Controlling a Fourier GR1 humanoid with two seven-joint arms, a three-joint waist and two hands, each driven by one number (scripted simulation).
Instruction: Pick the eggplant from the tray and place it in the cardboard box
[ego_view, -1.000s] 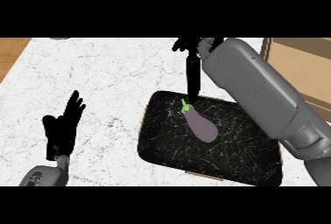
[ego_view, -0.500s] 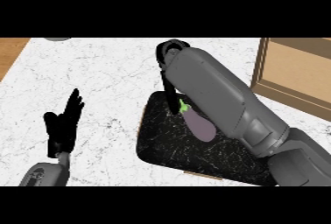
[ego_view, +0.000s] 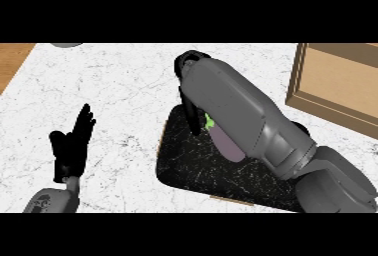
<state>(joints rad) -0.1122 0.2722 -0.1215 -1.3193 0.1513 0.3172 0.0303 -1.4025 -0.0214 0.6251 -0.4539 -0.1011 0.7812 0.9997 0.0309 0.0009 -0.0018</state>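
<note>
The purple eggplant with its green stem cap (ego_view: 226, 145) lay on the black speckled rectangular tray (ego_view: 192, 165), toward the tray's far part, partly hidden beneath the grey right forearm that crossed over it. Much of the purple skin and the green cap showed beside the arm.

The black right hand (ego_view: 193, 117) pointed down at the tray just left of the stem end, its fingers long and dark against the tray. Whether those fingers were spread, together or already around the eggplant could not be told, since the forearm covered most of the hand.

The open brown cardboard box (ego_view: 325, 82) stood on the white marble tabletop (ego_view: 118, 85) to the right of the tray, near but apart from it. The black left hand (ego_view: 72, 147) rested at the view's left, fingers straight and up, holding nothing.

The risk, as I judged it, lay in the grasp: the hand seemed to come down at the narrow stem end, so the rounded eggplant might roll aside or pivot out when lifted. The box's near wall could also catch the eggplant if carried low.
</note>
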